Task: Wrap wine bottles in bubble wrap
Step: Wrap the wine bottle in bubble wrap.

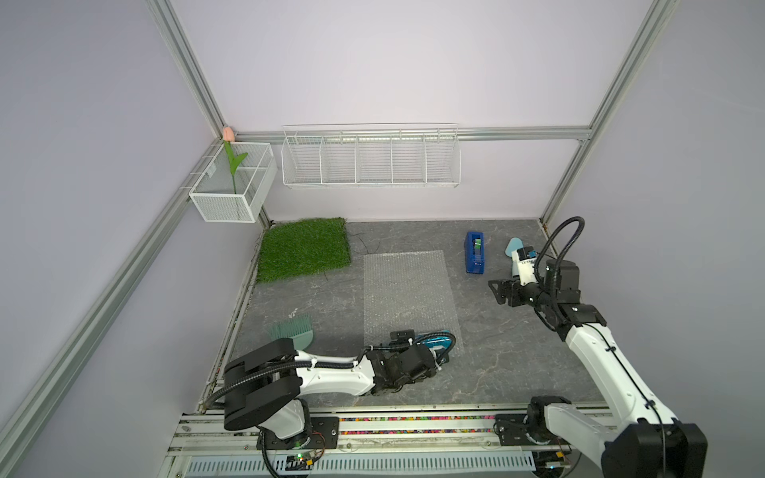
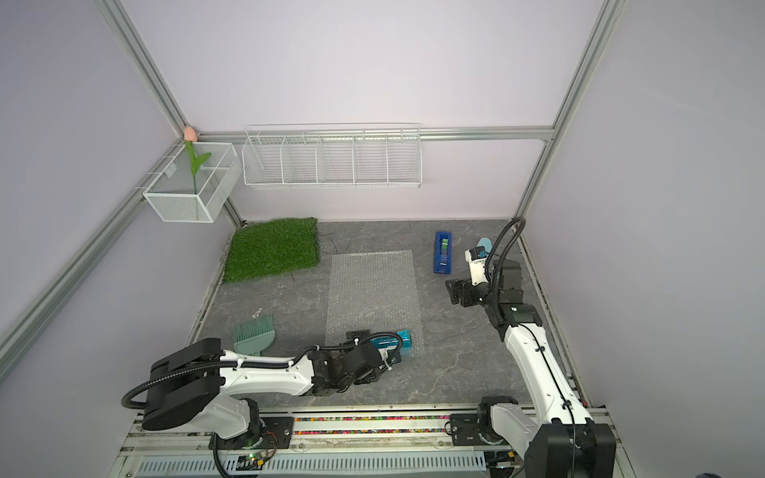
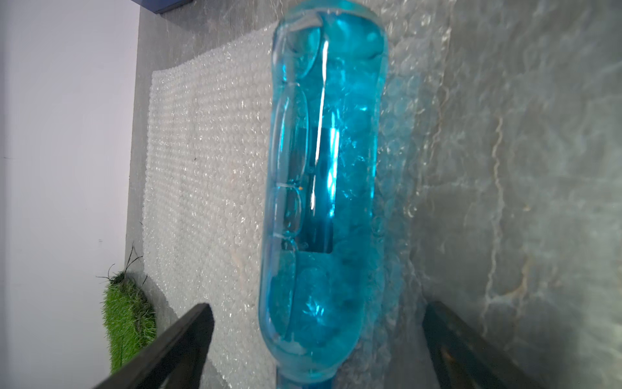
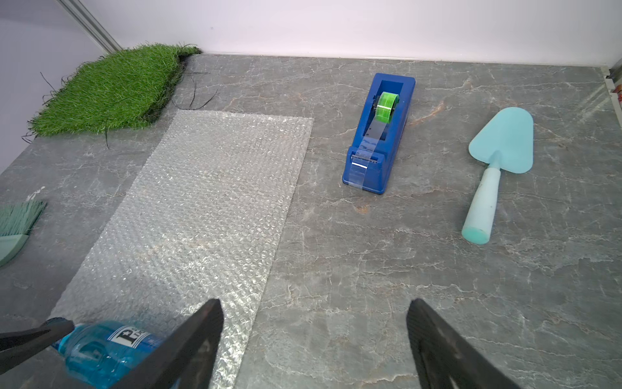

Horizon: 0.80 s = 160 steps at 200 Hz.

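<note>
A small clear wine bottle [image 3: 323, 188] of bright blue liquid lies on its side on the near end of the bubble wrap [image 1: 407, 289], seen in both top views [image 2: 393, 340]. The clear bubbled sheet lies flat and stretches away towards the back wall. My left gripper [image 3: 314, 308] is open. Its two dark fingers [image 3: 188, 333] stand on either side of the bottle's neck end, clear of the glass. My right gripper [image 4: 314, 303] hangs open and empty above bare table, right of the sheet [image 4: 208, 208]. The bottle [image 4: 101, 350] shows beside its finger.
A dark blue tape dispenser [image 1: 475, 252] and a pale blue trowel [image 4: 498, 158] lie at the back right. A green grass mat [image 1: 304, 248] sits at the back left, a green hand brush [image 1: 294, 331] left of the sheet. Wire baskets [image 1: 370, 159] hang on the back wall.
</note>
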Tool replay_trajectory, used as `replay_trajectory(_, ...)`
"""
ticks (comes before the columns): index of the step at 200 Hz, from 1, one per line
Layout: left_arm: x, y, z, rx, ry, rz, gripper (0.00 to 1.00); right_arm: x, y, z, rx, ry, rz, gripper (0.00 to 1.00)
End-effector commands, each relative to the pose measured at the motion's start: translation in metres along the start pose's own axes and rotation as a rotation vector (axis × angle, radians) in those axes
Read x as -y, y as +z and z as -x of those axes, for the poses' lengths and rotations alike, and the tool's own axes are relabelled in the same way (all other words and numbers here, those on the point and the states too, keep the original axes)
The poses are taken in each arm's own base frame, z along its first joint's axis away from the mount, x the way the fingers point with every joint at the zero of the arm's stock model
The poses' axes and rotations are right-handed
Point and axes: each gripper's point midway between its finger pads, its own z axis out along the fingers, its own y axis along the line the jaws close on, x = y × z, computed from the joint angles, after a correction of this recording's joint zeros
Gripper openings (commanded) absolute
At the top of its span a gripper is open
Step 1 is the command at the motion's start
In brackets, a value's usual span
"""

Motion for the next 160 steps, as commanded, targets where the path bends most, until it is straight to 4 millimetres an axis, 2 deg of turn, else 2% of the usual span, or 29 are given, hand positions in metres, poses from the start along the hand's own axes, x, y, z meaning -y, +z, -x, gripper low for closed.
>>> replay_trajectory(1, -0.009, 0.007, 0.001, -0.011, 0.042, 0.086, 0.99, -0.003, -0.003, 0.019, 0.053, -0.008, 0.017, 0.88)
replay_trajectory(69, 0.011, 0.029, -0.018, -0.093, 0.119, 0.021, 0.98, -0.002, -0.003, 0.024, 0.055, -0.031, 0.015, 0.89)
replay_trajectory(108, 0.007, 0.034, -0.032, -0.151, 0.074, -0.033, 0.74, -0.007, -0.003, 0.024, 0.056, -0.057, 0.043, 0.88)
replay_trajectory(133, 0.006, 0.036, -0.038, -0.175, 0.033, -0.104, 0.64, -0.011, -0.004, 0.023, 0.080, -0.086, 0.061, 0.88)
replay_trajectory(160, 0.005, 0.039, -0.035, -0.183, 0.012, -0.169, 0.56, -0.016, -0.002, 0.018, 0.075, -0.119, 0.078, 0.88)
